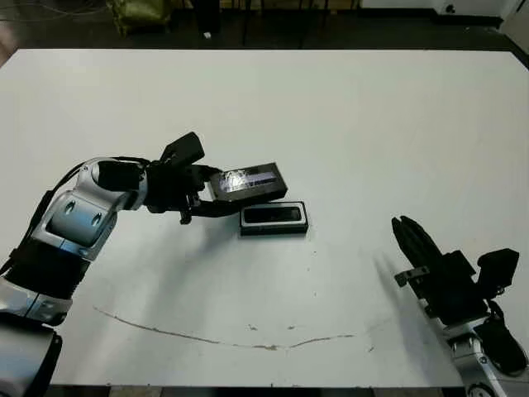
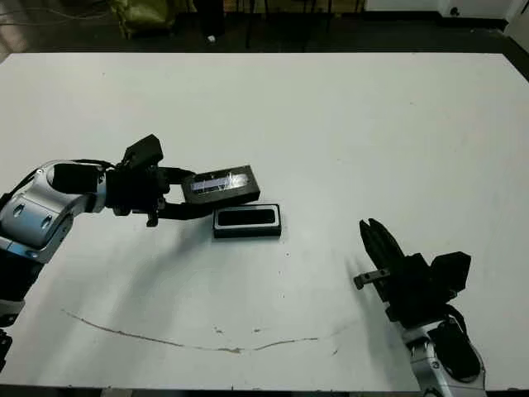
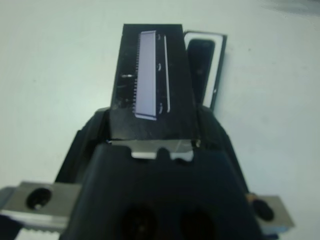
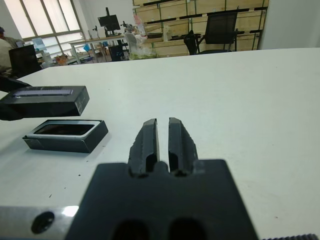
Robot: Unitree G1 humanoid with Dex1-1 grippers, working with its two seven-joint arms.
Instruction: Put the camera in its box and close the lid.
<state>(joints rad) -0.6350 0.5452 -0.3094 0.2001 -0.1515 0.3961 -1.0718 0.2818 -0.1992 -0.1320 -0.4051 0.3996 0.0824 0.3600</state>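
My left gripper (image 1: 216,195) is shut on the lid (image 1: 248,180), a black cover with a pale shiny strip, and holds it off the table, just behind and to the left of the box. The box (image 1: 274,229) lies flat near the table's middle, and the slim black camera (image 1: 274,215) rests inside its white lining. In the left wrist view the lid (image 3: 150,80) sits between my fingers, with the box (image 3: 221,60) and camera (image 3: 200,55) beside its far end. My right gripper (image 1: 405,225) is shut and holds nothing, low at the table's front right, well apart from the box.
A thin brown line (image 1: 223,339) runs across the white table near its front edge. Beyond the far edge stand dark chair legs and a green bag (image 1: 140,12). The right wrist view shows an office with desks and a person (image 4: 5,45) at the far left.
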